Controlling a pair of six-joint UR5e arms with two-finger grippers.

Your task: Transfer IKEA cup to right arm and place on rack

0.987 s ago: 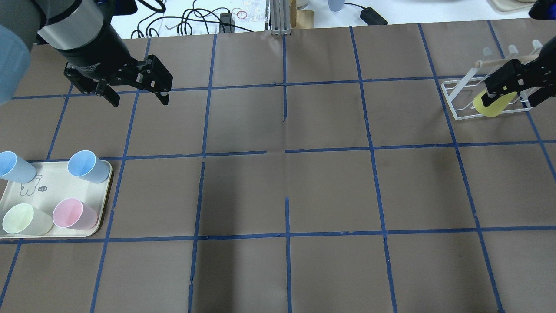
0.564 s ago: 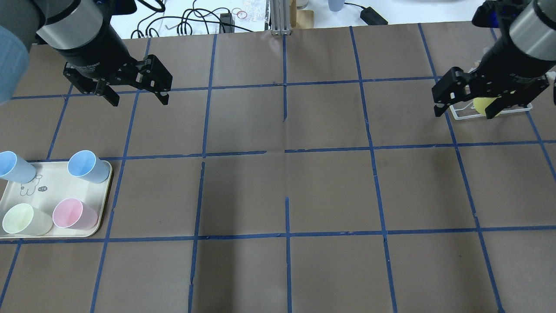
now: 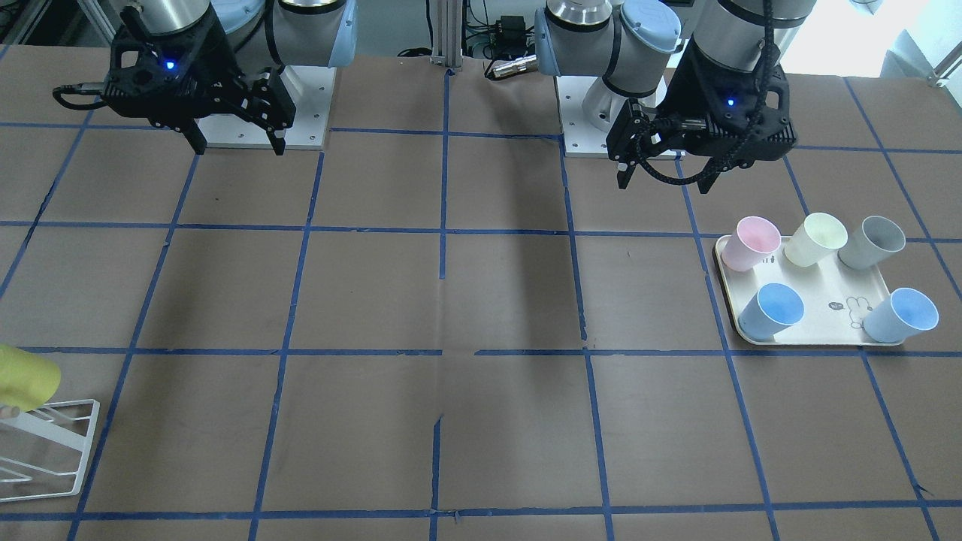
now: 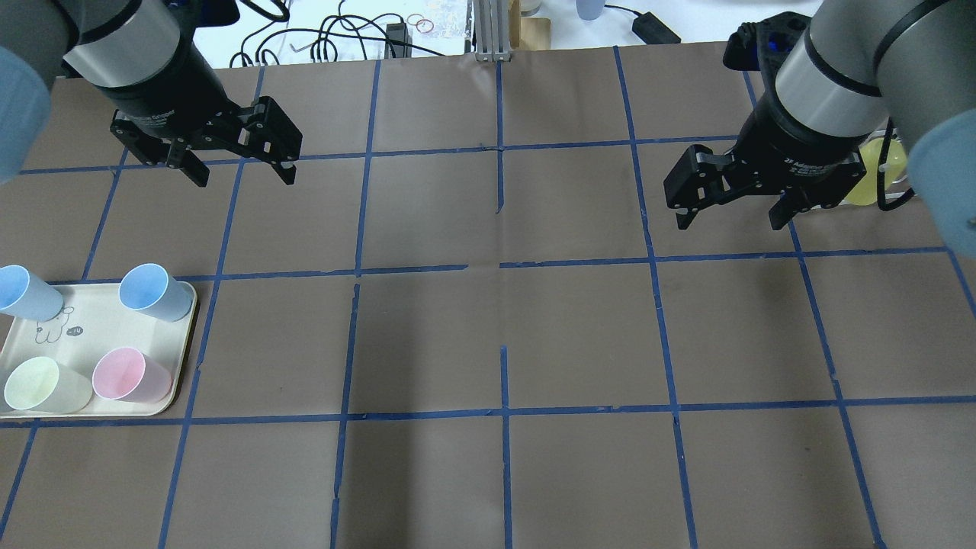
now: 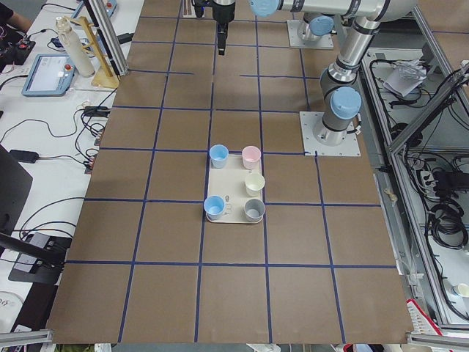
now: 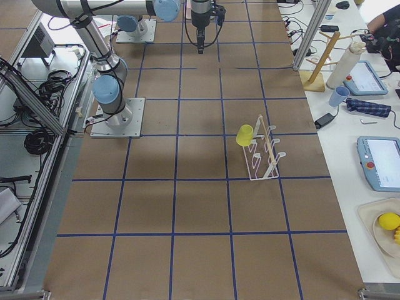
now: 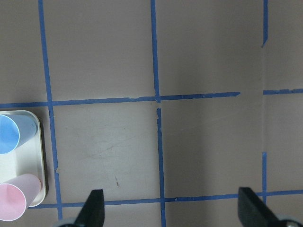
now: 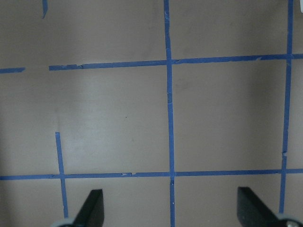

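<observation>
The bright yellow IKEA cup (image 6: 244, 135) hangs tilted on the white wire rack (image 6: 265, 150), near the table's right end. In the front-facing view the cup (image 3: 26, 385) sits over the rack (image 3: 52, 443) at the left edge. In the overhead view the cup (image 4: 869, 183) peeks out behind the right arm, and the rack is mostly hidden. My right gripper (image 4: 728, 223) is open and empty, to the left of the rack and clear of the cup. My left gripper (image 4: 245, 179) is open and empty above the table's far left part.
A cream tray (image 4: 107, 320) at the near left holds two blue cups (image 4: 152, 292), a pale yellow cup (image 4: 42, 385) and a pink cup (image 4: 130, 375); the front-facing view also shows a grey cup (image 3: 872, 242). Cables and clutter lie beyond the table's far edge.
My right gripper has let go of the yellow cup on the rack, lifted off and moved left, away from the rack. The left arm has not moved.
</observation>
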